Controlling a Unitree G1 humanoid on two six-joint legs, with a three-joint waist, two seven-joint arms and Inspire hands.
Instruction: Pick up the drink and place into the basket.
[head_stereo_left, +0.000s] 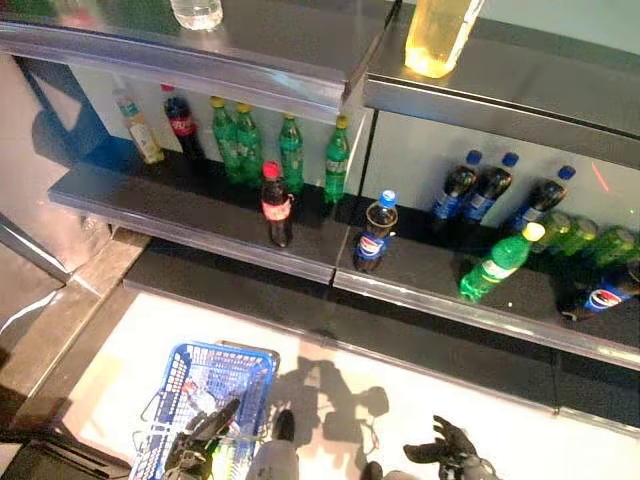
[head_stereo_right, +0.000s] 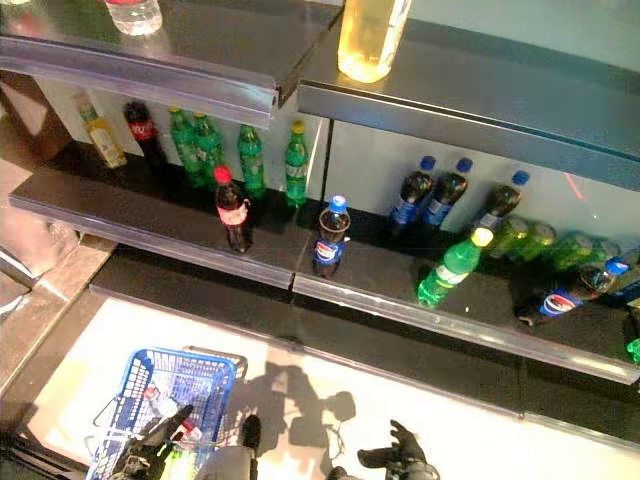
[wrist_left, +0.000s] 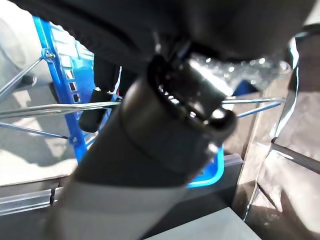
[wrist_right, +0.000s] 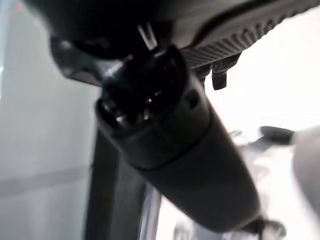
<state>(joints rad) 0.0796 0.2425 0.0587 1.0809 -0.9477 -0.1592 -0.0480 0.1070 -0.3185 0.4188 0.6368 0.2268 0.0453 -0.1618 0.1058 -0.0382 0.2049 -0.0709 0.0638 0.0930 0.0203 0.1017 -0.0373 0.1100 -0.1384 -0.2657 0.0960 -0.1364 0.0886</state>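
My left hand (head_stereo_left: 205, 428) is low at the left, shut on the thin wire handles (wrist_left: 50, 107) of the blue basket (head_stereo_left: 250, 360), which hangs above the pale floor. A drink with a red and white label (head_stereo_left: 195, 395) lies in the basket. My right hand (head_stereo_left: 447, 447) is low at the right, open and empty, well below the shelf. On the lower shelf a red-capped cola bottle (head_stereo_left: 276, 205) and a blue-capped cola bottle (head_stereo_left: 375, 232) stand near the front edge. A green bottle (head_stereo_left: 495, 265) stands to their right.
Green bottles (head_stereo_left: 290, 150), a cola bottle (head_stereo_left: 182, 122) and a pale bottle (head_stereo_left: 138, 125) stand at the shelf's back left; dark blue-capped bottles (head_stereo_left: 490, 188) and green ones (head_stereo_left: 585, 238) at the back right. An upper shelf (head_stereo_left: 300, 70) overhangs, with a yellow bottle (head_stereo_left: 440, 35).
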